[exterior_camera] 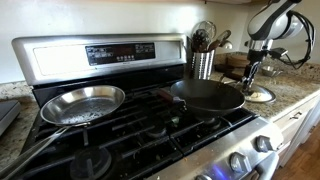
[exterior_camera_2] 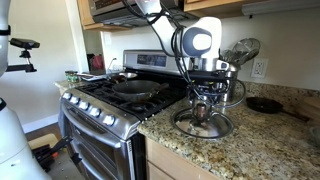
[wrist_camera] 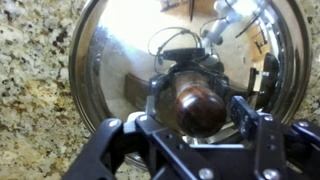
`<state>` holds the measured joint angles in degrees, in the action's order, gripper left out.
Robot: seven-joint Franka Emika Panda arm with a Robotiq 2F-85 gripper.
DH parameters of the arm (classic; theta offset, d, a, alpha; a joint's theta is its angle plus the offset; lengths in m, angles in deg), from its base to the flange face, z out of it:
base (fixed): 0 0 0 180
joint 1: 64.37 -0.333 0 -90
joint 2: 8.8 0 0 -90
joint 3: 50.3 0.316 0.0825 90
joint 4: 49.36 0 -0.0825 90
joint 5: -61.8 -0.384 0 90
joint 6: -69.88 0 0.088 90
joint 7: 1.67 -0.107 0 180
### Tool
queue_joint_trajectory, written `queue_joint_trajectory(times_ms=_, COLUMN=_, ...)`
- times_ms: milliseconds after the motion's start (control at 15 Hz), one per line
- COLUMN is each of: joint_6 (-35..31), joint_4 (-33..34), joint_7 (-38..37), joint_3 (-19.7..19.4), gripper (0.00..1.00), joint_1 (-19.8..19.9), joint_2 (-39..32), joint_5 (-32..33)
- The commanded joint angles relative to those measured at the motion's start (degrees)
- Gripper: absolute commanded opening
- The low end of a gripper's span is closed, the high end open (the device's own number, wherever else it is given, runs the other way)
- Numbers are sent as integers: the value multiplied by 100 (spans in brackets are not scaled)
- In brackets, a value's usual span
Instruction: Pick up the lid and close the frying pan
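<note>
With our gripper spread, its fingers either side of the knob of the lid, which lies on the granite counter beside the stove, well apart from the frying pan, we should centre on the knob and close squarely before lifting

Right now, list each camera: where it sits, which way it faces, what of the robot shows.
Exterior view: low before the stove, facing across the round black frying pan to the arm.
Exterior view: before the granite counter, facing the gripper over the round metal lid, stove behind.
Wrist view: straight down; fingers flank the lid's knob.
Shared: lid in all three; pan in both exterior views.
</note>
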<state>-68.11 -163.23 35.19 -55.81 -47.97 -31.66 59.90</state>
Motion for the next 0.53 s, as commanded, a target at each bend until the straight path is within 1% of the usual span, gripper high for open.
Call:
queue_joint_trajectory(times_ms=0, joint_6=110, joint_4=-46, joint_7=-192, joint_3=9, gripper=50, joint_1=10, joint_2=62, joint_5=43)
queue_joint_trajectory(times_ms=133, joint_6=143, joint_4=-38, joint_7=-210, joint_3=13, gripper=33, joint_1=14, joint_2=57, joint_5=34)
queue_joint_trajectory(times_ms=267, joint_6=158, joint_4=-43, joint_7=-202, joint_3=30, gripper=21, joint_1=25, joint_2=66, joint_5=10)
queue_joint_trajectory(times_ms=467, joint_6=140, joint_4=-72, joint_7=-229, joint_3=28, gripper=20, joint_1=4, joint_2=109, joint_5=35)
